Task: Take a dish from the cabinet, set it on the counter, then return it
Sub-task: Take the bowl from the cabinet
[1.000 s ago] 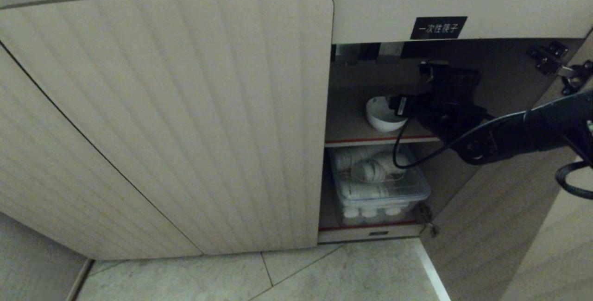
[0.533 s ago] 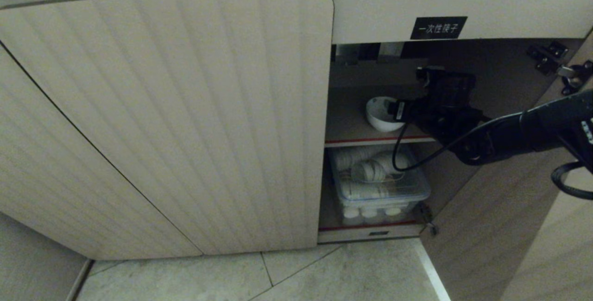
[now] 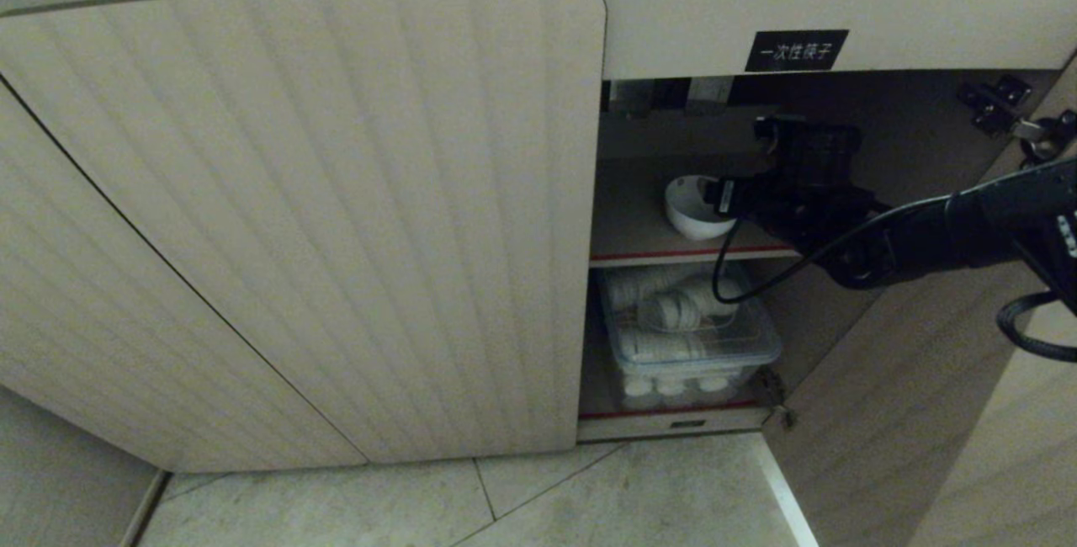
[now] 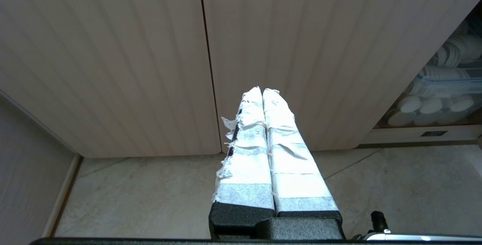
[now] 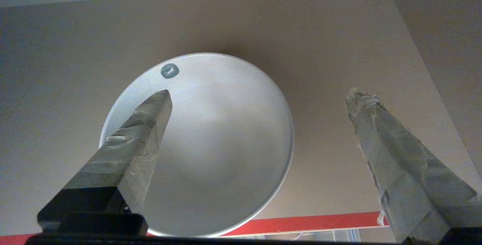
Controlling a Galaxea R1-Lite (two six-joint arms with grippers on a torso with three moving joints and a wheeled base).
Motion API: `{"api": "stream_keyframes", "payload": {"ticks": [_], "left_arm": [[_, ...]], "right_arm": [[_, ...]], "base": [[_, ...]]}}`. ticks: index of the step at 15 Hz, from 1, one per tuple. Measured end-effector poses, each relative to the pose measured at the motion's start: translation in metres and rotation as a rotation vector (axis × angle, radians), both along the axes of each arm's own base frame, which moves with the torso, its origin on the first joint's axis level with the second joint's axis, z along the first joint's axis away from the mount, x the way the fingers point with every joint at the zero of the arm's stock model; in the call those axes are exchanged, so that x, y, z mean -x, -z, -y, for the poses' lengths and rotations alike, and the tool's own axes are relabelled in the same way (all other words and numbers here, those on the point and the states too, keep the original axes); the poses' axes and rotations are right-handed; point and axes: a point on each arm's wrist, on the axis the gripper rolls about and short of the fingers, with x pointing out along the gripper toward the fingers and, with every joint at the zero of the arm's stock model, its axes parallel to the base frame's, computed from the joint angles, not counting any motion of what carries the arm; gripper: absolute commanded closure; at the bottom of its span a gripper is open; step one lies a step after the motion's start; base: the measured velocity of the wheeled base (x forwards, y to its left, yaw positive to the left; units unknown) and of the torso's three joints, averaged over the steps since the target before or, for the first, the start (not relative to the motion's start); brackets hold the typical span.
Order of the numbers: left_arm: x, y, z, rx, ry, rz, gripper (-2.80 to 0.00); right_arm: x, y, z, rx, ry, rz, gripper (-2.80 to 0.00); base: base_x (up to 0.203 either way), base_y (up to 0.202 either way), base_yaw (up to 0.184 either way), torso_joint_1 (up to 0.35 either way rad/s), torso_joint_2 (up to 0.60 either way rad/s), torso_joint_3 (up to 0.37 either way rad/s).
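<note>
Right pincer point(image 5: 260, 98) spread wide, taped fingers point(image 5: 131, 143) far apart, gripping nothing. One finger over the rim of the dish point(image 5: 211, 139), its tip inside the bowl's outline; the other finger off to the right of the frame, clear of the dish, over bare shelf. Whether the inner finger touches the ceramic: cannot tell.

In the head view, right pincer point(image 3: 715, 193) just right of centre, reaching into the open bay of the cabinet point(image 3: 336, 219) from the black arm entering at the right edge. Dish point(image 3: 690, 210) right beside the fingertips, upright on the inner shelf point(image 3: 631, 236), above the shelf's red front edge.

Dish: small, round, plain white, glossy, smooth inside, with a thin rim and a small round grey-blue mark near the rim on the far side. Empty. Sides curving down to a narrower base.

Below the shelf, in the lower centre-right of the head view, a clear plastic bin point(image 3: 690, 337) with stacked white cups point(image 3: 665, 311). Black label point(image 3: 796, 50) with white characters above the opening. Closed ribbed door filling the left and centre of the frame; pale floor tiles point(image 3: 589, 496) along the bottom.

Left pincer point(image 4: 263, 94) closed, taped fingers pressed together, empty, pointing at the closed ribbed doors above the floor.
</note>
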Motion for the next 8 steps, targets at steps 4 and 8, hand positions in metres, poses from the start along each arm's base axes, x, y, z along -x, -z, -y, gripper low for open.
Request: {"api": "stream_keyframes", "payload": {"ticks": [4,8], "left_arm": [[0.0000,0.0000,0.0000,0.000,0.000,0.000,0.00],[0.0000,0.0001,0.0000,0.000,0.000,0.000,0.00]], "right_arm": [[-0.0014,0.0045,-0.0006,0.005,-0.003,-0.022,-2.80],[-0.0026,0.0086,-0.0013,0.011,-0.006,-0.047,-2.80]], "base": [[0.000,0.000,0.000,0.000,0.00,0.000],[0.000,0.000,0.000,0.000,0.00,0.000]]}}
